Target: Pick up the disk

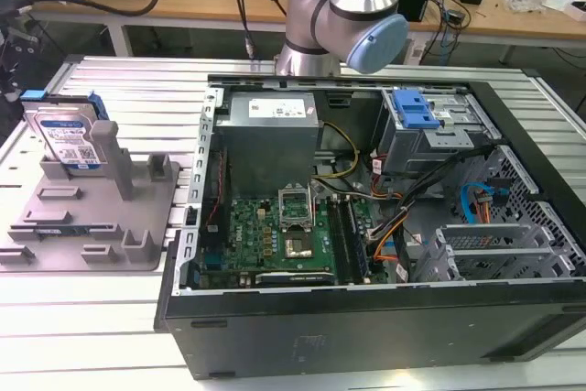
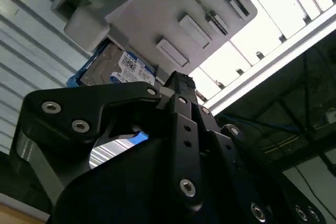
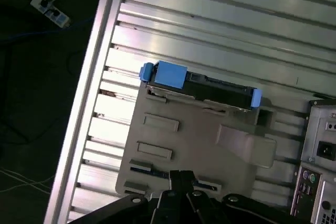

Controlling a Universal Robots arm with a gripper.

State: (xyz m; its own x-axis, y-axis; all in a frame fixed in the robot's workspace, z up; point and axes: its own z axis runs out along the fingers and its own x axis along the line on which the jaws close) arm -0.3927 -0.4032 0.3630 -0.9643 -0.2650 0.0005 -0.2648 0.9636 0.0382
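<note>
The disk [image 1: 64, 139] stands on edge at the back of the grey plastic holder [image 1: 101, 226], on the exterior view's left. It is silver-grey with a white-and-blue label and blue rails. In the first wrist view the disk [image 3: 202, 87] shows edge-on along the far side of the holder [image 3: 194, 140]. My gripper [image 3: 181, 174] hangs high over the holder's near side, apart from the disk, with its fingers together on nothing. In the second wrist view the gripper [image 2: 178, 80] points toward the disk's label [image 2: 118, 66] and the holder [image 2: 157, 14].
An open computer case [image 1: 366, 226] with a blue-handled drive cage [image 1: 417, 116] lies on the exterior view's right of the holder. Everything rests on a slatted aluminium table [image 1: 119, 80]. Its edge [image 3: 89, 93] runs close to the holder, with a power strip [image 3: 50, 11] on the floor beyond.
</note>
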